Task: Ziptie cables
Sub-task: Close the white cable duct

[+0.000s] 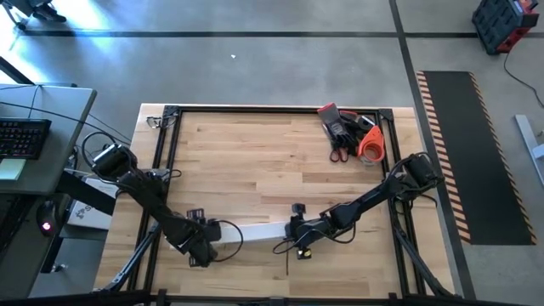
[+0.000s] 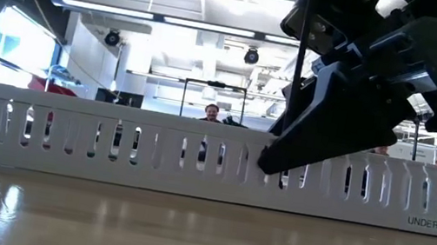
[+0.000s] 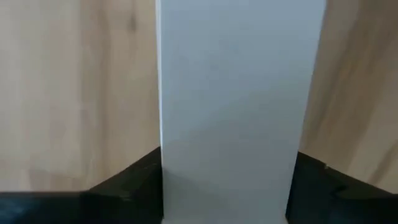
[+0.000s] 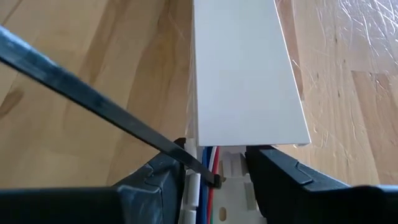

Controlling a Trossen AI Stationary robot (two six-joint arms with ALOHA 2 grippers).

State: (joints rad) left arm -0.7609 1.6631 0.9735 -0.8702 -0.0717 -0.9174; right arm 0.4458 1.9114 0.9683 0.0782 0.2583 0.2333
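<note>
A long white channel (image 1: 255, 229) lies flat on the wooden table near its front edge. Its slotted side wall (image 2: 109, 145) fills the low view. The cables (image 4: 208, 183), thin blue, red and white wires, lie inside the channel's uncovered right end. My right gripper (image 4: 217, 180) is shut on that end. A long dark flat strip (image 4: 93, 99) slants in to that spot. My left gripper (image 3: 227, 186) points down over the channel's left end, and its fingers (image 3: 124, 183) stand on either side of the cover (image 3: 236, 93). My left gripper straddles the channel's left end from above, across it. I cannot tell whether its fingers touch the side walls, because the cover hides their inner faces. My right gripper pinches the channel's right end (image 4: 233, 165), just past where the cover stops, between its two fingers. It comes slanting down from the table's right, along the channel. The channel rests on the table.
A heap of red, black and orange tools (image 1: 348, 132) lies at the table's far right corner. A black frame (image 1: 170, 153) runs round the table's edges. The wide wooden middle of the table (image 1: 255, 161) holds nothing.
</note>
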